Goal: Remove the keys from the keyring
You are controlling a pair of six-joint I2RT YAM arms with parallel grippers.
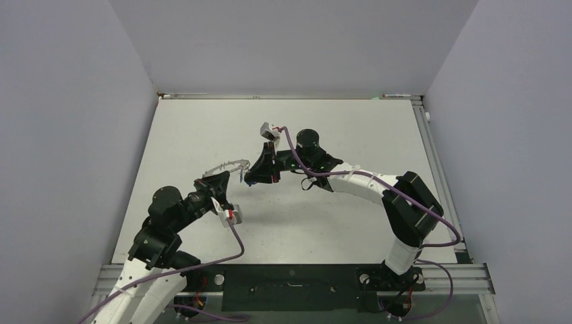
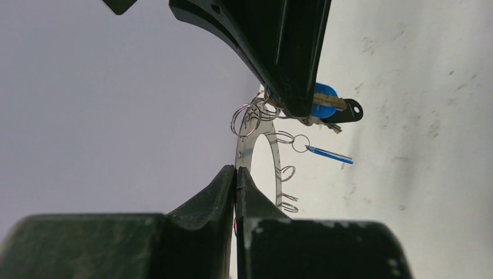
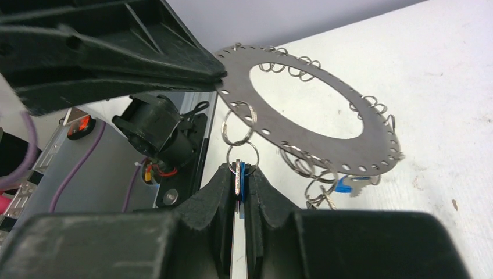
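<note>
The keyring [image 3: 314,125], a flat grey ring with small wire loops round its rim, is held in the air over the table, and also shows in the top view [image 1: 226,165]. My left gripper [image 2: 235,171] is shut on its rim, edge-on in the left wrist view [image 2: 247,148]. My right gripper [image 3: 239,170] is shut on a blue-headed key [image 3: 238,183] that hangs from the rim by two linked split rings [image 3: 238,125]. Another blue key [image 3: 344,185] and thin silvery keys dangle at the ring's far side. The right fingers [image 2: 285,58] hide part of the clamped key [image 2: 322,99].
The white table [image 1: 351,128] lies below, with grey walls on three sides. A metal rail [image 1: 303,273] runs along the near edge by the arm bases. Purple cables [image 1: 229,256] trail from both wrists. The two grippers sit close together left of centre.
</note>
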